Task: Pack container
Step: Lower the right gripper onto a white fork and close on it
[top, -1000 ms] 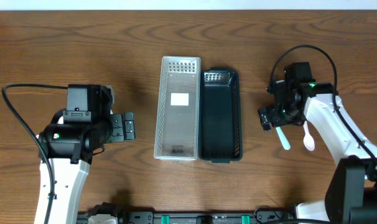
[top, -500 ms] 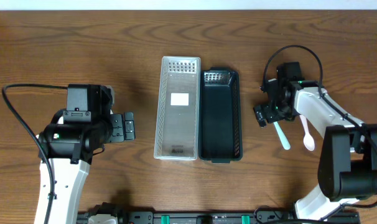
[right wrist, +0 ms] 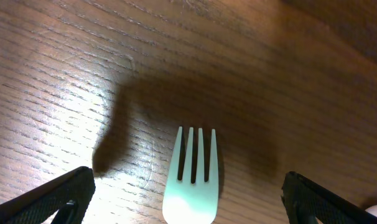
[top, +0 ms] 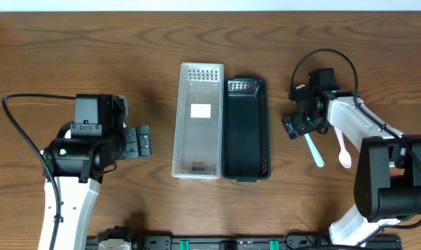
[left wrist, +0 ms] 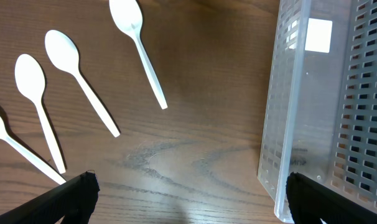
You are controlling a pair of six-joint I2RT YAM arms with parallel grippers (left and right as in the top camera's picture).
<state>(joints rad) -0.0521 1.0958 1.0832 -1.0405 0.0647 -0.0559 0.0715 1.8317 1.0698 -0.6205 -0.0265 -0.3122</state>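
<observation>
A clear perforated container (top: 198,132) and a black container (top: 246,132) stand side by side at the table's middle, both empty. A pale green fork (top: 313,149) and a white spoon (top: 342,153) lie to their right. My right gripper (top: 296,128) is open, low over the fork's tines (right wrist: 193,180), with a finger on each side of them. My left gripper (top: 142,142) is open and empty, left of the clear container (left wrist: 300,124). Several white spoons (left wrist: 139,50) lie on the wood in the left wrist view; the left arm hides them in the overhead view.
The wooden table (top: 266,42) reaches past all sides of the view but the back. A black cable (top: 19,132) loops off the left arm and another (top: 332,55) off the right arm. The right arm's base (top: 381,201) stands at the front right.
My right gripper has shifted slightly left and toward the back over the fork's head, and its arm has swung. The left arm, containers and cutlery have not moved.
</observation>
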